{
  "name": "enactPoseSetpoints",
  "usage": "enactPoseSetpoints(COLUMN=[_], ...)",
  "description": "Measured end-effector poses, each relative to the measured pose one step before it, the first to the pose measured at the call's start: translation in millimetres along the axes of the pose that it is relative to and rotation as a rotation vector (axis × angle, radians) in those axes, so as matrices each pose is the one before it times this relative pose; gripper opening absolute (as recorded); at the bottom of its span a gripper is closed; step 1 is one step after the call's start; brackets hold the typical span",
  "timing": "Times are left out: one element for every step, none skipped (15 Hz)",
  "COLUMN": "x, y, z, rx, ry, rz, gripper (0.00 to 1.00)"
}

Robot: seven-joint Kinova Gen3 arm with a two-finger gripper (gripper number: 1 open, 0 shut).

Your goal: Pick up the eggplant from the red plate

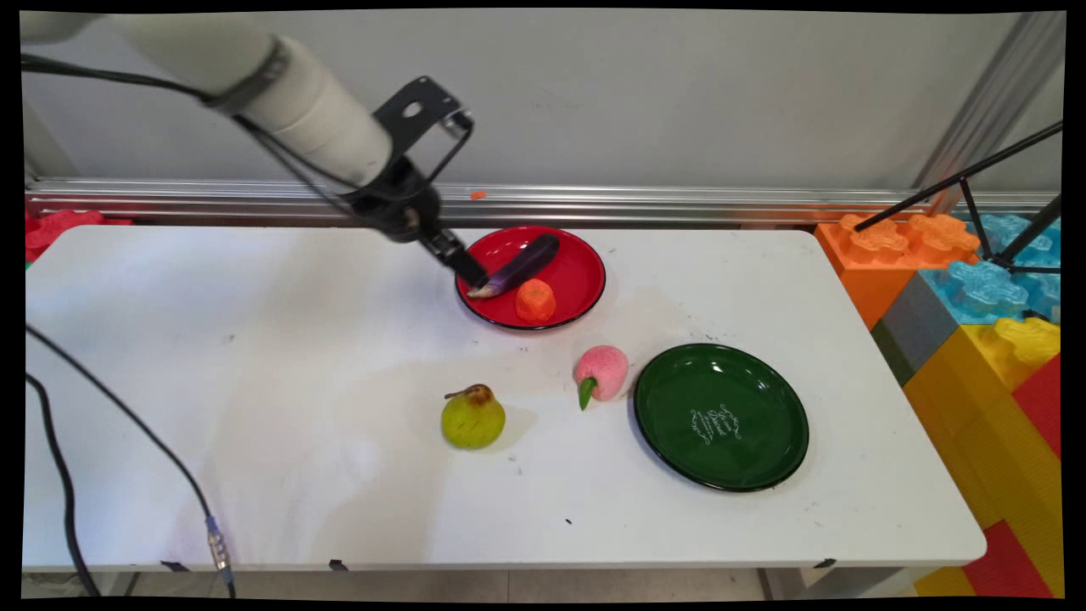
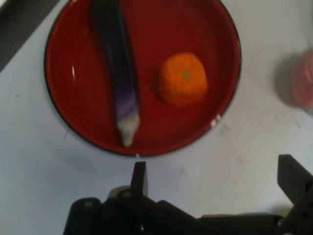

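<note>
Your gripper [image 2: 212,178] has its fingers spread wide, holding nothing, just off the near-left rim of the red plate [image 1: 585,280] by the table's [image 1: 254,407] far edge. The eggplant [image 1: 522,265] and orange [image 1: 535,300] lie apart inside the plate. No finger touches the eggplant's pale tip. If you descend here, a finger could hit the rim and tip the plate.
</note>
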Motion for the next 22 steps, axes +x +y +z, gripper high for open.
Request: enactPoseSetpoints(x=[8.66,5.44,8.39,6.61,5.62,5.61,5.58,5.32,4.36,4.69,4.11,3.12,2.09,1.19,0.70,0.00,0.22,0.14,-0.03,0.01,-0.15,-0.12], y=[-2.05,-1.16,-2.14,-1.55,-1.99,-2.68,-2.56,-2.92,-2.49,-2.88,-3.10,-3.09,-2.56,-2.55,-3.20,-2.29,-2.09,-1.88,-1.66,-1.79,-1.54,-1.16], z=[7.70,5.18,9.60,8.38,8.80,10.20,10.65,10.94,9.58,11.24,11.55,11.77,9.89,9.97,12.79,9.17,10.20,9.30,7.30,7.57,6.60,4.90], rx=[0.00592,0.00398,0.00759,0.00628,0.00730,0.00869,0.00762,0.00692,0.00514,0.00516,0.00390,0.00328,0.00266,0.00180,0.00114,0.00027,-0.00106,-0.00199,-0.00102,-0.00061,-0.00025,-0.00004], ry=[0.00696,0.00367,0.00438,0.00261,0.00167,0.00276,0.00253,0.00415,0.00430,0.00452,0.00421,0.00212,0.00071,-0.00134,-0.00187,-0.00147,-0.00048,0.00005,-0.00052,-0.00054,-0.00140,-0.00137], rz=[-0.02131,-0.01375,-0.02245,-0.01673,-0.01644,-0.01761,-0.01480,-0.01377,-0.00982,-0.01048,-0.01022,-0.00856,-0.00626,-0.00562,-0.00711,-0.00639,-0.00944,-0.01068,-0.00882,-0.00886,-0.00795,-0.00562], gripper=[1.00,1.00,1.00,1.00,1.00,1.00,1.00,1.00,1.00,1.00,1.00,1.00,1.00,1.00,1.00,1.00,1.00,1.00,1.00,1.00,1.00,1.00])
